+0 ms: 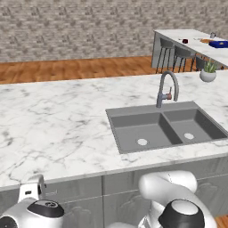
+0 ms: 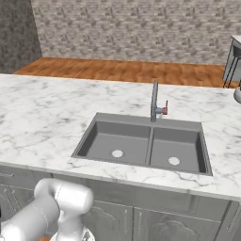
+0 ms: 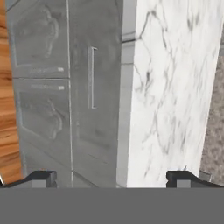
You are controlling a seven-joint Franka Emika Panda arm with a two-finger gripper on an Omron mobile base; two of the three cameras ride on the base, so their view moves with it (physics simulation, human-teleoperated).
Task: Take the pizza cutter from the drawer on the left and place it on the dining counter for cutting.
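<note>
In the hand view, which is rolled on its side, the grey drawer point(image 3: 105, 87) is shut, and its slim silver bar handle point(image 3: 92, 78) runs up the picture. My gripper point(image 3: 113, 179) is open and empty, its dark fingertips point(image 3: 41, 178) standing wide apart, well back from the drawer front. The pizza cutter is hidden. The dining counter point(image 1: 191, 38), white marble with dark stools point(image 1: 171, 49) beneath it, lies far off at the upper right of the left base view.
A grey double sink point(image 1: 164, 127) with a curved faucet point(image 1: 167, 89) sits in the marble counter point(image 1: 53, 120) ahead. A potted plant point(image 1: 208, 71) stands at its right end. Ornate grey cabinet doors point(image 3: 39, 74) lie below the drawer.
</note>
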